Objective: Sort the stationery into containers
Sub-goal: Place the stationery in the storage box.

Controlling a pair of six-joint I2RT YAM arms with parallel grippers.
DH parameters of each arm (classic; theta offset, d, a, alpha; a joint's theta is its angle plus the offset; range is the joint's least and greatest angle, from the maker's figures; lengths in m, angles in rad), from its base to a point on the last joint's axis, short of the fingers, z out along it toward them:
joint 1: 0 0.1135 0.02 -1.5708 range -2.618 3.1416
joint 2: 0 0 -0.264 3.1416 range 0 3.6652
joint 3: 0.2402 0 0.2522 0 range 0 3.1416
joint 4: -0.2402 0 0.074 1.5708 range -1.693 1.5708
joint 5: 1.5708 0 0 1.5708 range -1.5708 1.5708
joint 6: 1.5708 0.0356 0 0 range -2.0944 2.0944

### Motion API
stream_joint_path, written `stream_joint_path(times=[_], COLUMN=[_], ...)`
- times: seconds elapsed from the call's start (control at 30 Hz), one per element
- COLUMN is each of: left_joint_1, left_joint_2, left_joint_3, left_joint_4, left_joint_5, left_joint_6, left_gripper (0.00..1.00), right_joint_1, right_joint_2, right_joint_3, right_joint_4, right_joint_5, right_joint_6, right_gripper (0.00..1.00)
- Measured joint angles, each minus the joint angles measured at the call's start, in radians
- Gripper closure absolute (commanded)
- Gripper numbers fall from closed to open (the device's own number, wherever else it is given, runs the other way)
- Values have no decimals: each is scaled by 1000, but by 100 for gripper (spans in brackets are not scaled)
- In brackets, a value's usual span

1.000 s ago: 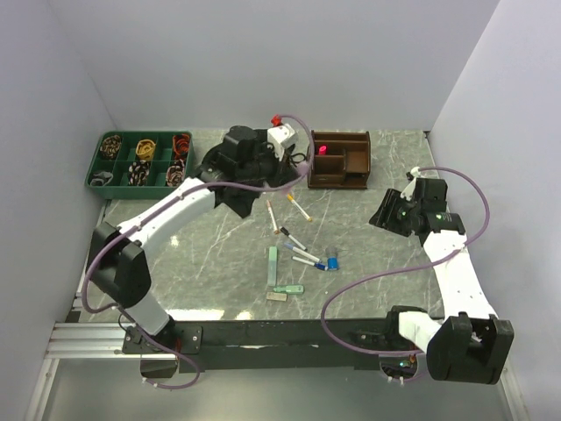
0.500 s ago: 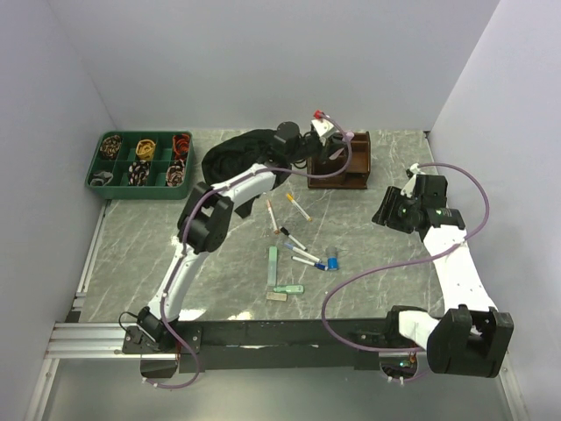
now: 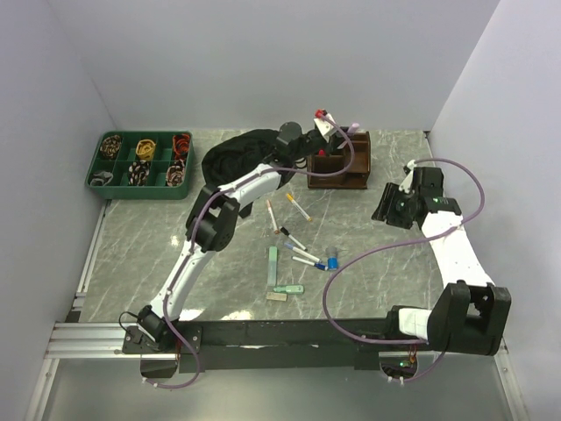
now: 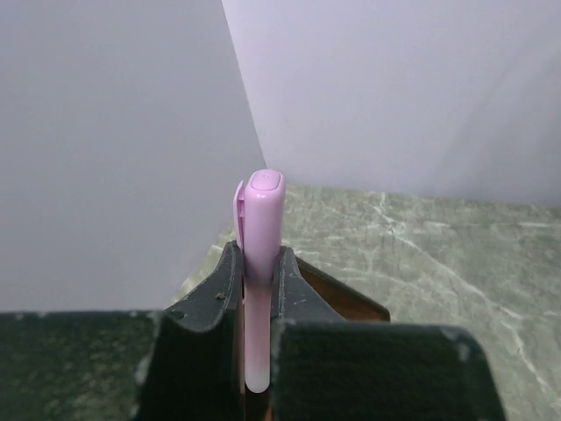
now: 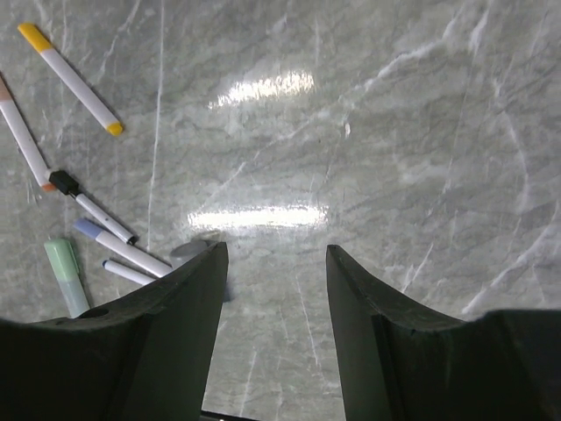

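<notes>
My left gripper is shut on a pink highlighter and holds it upright over the dark brown wooden organiser at the back. In the left wrist view the highlighter stands between the fingers, with the organiser's rim just behind. My right gripper is open and empty over the table's right side. Several pens, a green highlighter, a blue-capped piece and a grey eraser lie mid-table. The right wrist view shows a yellow-tipped pen and the green highlighter.
The dark green compartment tray stands at the back left, holding several coiled items. A large black cloth lies between the tray and the organiser, under the left arm. Walls close in on the left, back and right.
My left arm has swung right from over the black cloth to the organiser, carrying the pink highlighter. My right gripper has shifted slightly and stays open.
</notes>
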Motion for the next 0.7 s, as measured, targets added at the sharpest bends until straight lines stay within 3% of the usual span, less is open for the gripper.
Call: stream_joint_path(times=[0.2,0.27,0.3,0.33,0.37,0.43,0.6,0.7], left_joint_1=[18,30,35,41,46,56,63,55], left_joint_2=[63,81,85,89,90,86,14,-118], left_joint_3=[8,8,7,6,-6,-34,-201,-381], left_joint_4=[2,1,0,2,8,35,70,73], left_joint_5=[1,0,0,-2,-8,-19,-52,-82], left_joint_6=[5,9,9,9,5,6,8,10], left_gripper=[99,86,77,59,54,47,44,40], right_joint_1=[-1,-1,-1,-1,-1,-1,-1,-1], right_joint_2=[31,40,45,49,53,63,78,78], right_joint_3=[48,56,59,60,60,60,73,90], right_joint_4=[8,8,8,9,9,9,6,6], right_joint_5=[7,10,11,11,11,11,10,10], right_joint_6=[-2,-4,-4,-4,-4,-4,-4,-3], right_gripper=[43,43,43,43,43,43,43,43])
